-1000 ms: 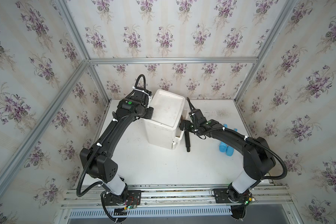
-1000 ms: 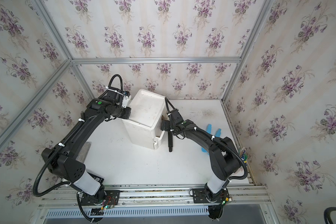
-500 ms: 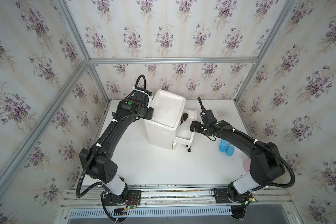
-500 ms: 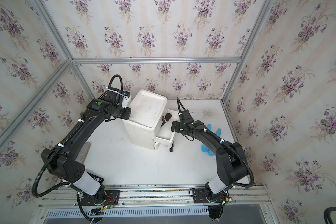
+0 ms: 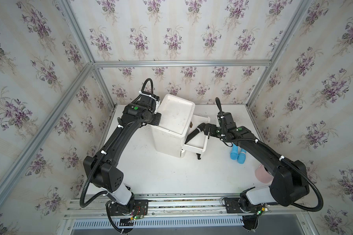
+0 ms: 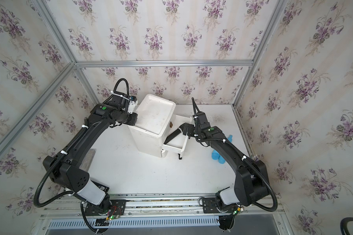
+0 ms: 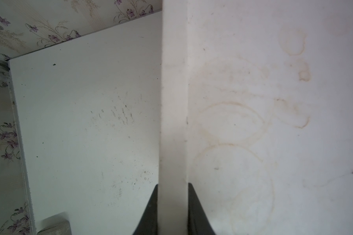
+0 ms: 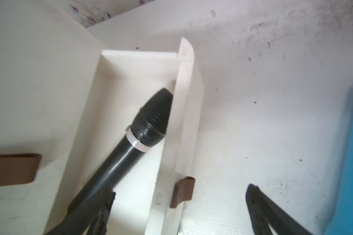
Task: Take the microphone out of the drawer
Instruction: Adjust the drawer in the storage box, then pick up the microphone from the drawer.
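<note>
- The shallow white drawer (image 5: 194,148) of the boxy white plastic cabinet (image 5: 167,140) was only partly open a second ago. Now it stands pulled out over the white counter (image 5: 151,175).
- The black handheld microphone (image 8: 135,146) with a mesh head lies slantwise inside it, head near the front wall, and nothing grips it.
- The right gripper (image 5: 207,131) has its jaws spread wide, astride the front wall and the small brown handle (image 8: 183,191), pinching neither.
- The left gripper (image 7: 172,186) stays closed on the cabinet's top rim.
- In my judgement the opening is finished, so grasping the microphone's shaft comes next.
</note>
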### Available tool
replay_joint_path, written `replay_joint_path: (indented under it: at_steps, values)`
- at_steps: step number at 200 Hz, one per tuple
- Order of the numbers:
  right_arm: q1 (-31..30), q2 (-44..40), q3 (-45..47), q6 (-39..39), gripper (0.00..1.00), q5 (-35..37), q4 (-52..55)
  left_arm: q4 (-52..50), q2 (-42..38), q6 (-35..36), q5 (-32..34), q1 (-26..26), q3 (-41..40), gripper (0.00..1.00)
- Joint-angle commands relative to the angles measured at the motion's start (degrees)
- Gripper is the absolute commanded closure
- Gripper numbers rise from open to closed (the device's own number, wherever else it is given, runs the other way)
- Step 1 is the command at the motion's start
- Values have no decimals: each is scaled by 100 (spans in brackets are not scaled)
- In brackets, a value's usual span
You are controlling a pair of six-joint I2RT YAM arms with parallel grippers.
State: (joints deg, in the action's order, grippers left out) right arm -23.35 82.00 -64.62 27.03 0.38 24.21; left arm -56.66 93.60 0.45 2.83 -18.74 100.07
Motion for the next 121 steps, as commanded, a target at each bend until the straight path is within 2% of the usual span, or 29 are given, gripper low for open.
replay_joint_path:
  at_steps: [1,40,65,75,83,121]
  values:
    - [-2,-69,-133,-98,1,-59,-8,-117,-145,442,-71,-69,87,84]
    - [13,-98,-97,-170,0,-138,-99,-117,-366,585,155,-138,295,74]
    - [152,-69,-20,-239,0,-316,-167,-112,-518,738,35,-191,510,51]
    - [236,-125,53,-250,0,-391,-236,-116,-577,856,-46,-285,601,46]
    - [320,-176,106,-275,0,-447,-273,-111,-632,999,-89,-433,649,36]
    - [861,-472,395,-463,0,-705,-283,-271,-647,1434,-215,-1383,863,9]
